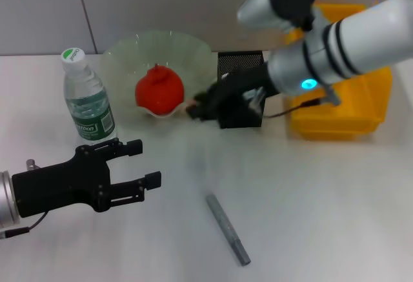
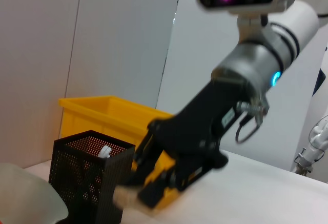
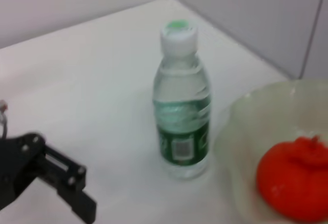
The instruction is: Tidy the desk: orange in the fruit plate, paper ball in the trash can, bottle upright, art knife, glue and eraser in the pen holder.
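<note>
Carrying eraser (image 2: 124, 195), R pincer (image 1: 201, 109) clamped on it, low betw. plate (image 1: 122, 56) & holder (image 1: 241, 62); holder just right of pincer. L pincer (image 1: 147, 162) wide, idle near bottle (image 1: 87, 98).

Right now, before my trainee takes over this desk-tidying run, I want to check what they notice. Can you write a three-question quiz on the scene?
1. True or false: the bottle lies on its side.
2. Where is the orange? A) in the yellow bin B) in the green bowl C) on the bare table.
3. Which arm's gripper is at the black mesh cup?

Key: 1 false, it stands upright. 2 B. 3 The right gripper, shut on what looks like the tan eraser; the left gripper hangs open near the bottle.
</note>
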You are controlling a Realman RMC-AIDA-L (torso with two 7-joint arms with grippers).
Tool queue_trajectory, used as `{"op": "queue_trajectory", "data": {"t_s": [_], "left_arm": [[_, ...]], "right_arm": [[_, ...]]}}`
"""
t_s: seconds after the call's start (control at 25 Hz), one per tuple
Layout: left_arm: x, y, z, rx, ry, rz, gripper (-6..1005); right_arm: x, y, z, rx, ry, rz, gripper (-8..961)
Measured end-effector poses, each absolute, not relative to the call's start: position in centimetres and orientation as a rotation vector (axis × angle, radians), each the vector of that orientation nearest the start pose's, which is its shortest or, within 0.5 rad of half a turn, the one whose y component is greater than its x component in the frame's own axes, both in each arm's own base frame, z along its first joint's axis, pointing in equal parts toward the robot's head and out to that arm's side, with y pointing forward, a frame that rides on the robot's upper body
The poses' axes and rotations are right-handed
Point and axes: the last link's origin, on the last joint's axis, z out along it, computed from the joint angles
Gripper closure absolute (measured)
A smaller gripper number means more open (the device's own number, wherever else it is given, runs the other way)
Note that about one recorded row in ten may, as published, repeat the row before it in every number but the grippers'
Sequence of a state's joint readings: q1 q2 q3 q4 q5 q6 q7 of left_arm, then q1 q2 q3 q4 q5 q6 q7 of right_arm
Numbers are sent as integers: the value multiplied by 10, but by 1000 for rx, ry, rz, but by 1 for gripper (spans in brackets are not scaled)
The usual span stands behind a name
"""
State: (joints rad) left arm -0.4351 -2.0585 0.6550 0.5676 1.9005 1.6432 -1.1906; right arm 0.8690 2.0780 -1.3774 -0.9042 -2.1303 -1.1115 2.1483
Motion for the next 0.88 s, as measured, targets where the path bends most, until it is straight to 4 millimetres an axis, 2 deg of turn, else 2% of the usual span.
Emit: {"op": "queue_trajectory", "data": {"t_s": [0.12,0.24,0.28,0.44,0.68,0.88], "left_arm": [[-284,297,4,-2658,-542,-859,205],[-284,297,4,-2658,-543,-859,205],[-284,297,4,-2658,-543,-859,205],[-284,297,4,-2658,-545,-860,205],[-282,297,2,-2661,-551,-868,205],[-282,298,1,-2665,-548,-868,205]], "right_arm": [[99,416,-38,-2769,507,140,656],[98,420,-7,-2682,513,183,650],[98,420,-7,-2682,513,183,648],[111,430,16,-2565,596,171,640],[122,442,21,-2491,660,160,629],[126,448,12,-2497,694,134,619]]}}
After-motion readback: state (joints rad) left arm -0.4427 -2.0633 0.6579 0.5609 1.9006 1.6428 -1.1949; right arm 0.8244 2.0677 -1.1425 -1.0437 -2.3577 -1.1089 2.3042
